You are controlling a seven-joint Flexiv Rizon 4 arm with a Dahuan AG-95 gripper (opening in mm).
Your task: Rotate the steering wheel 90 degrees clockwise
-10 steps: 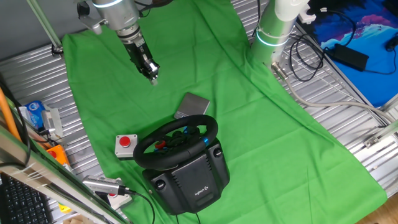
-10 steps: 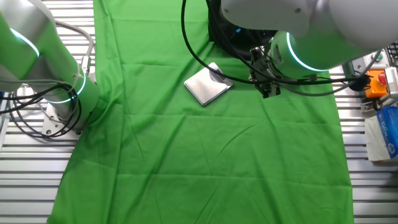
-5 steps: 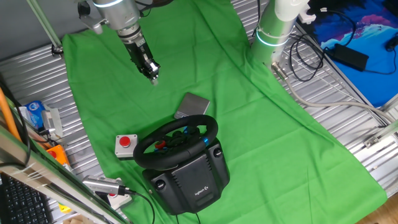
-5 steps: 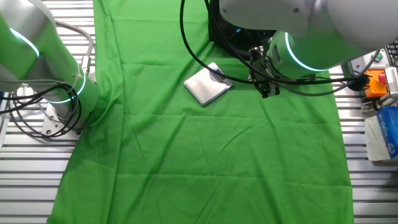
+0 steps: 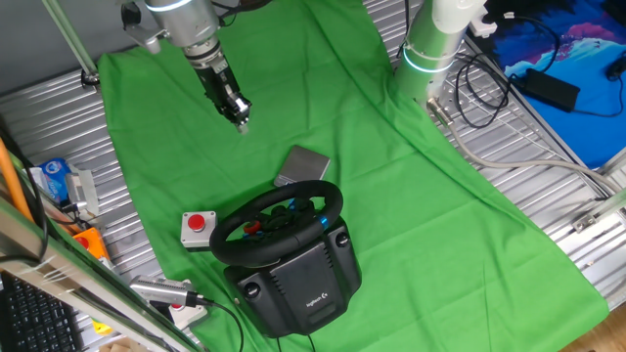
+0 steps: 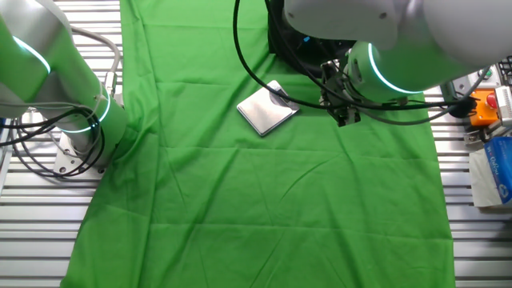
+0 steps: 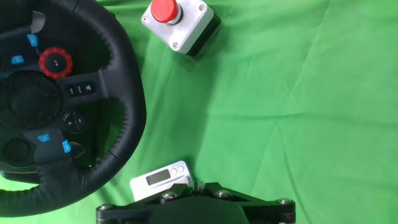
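Nothing done yet: gripper [image 5: 241,121] hangs upper left of frame, well apart from steering wheel [image 5: 277,224], holding nothing; finger gap can't tell. Approach, grab, turn all left.

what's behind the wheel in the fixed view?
Directly behind the steering wheel a small grey scale lies on the green cloth; the rim covers its near edge. The red-button box sits beside, not behind.

The black base [image 5: 298,284] under the steering wheel [image 5: 277,223] carries a small white logo on its front face, too small to read for certain. No other text is legible.
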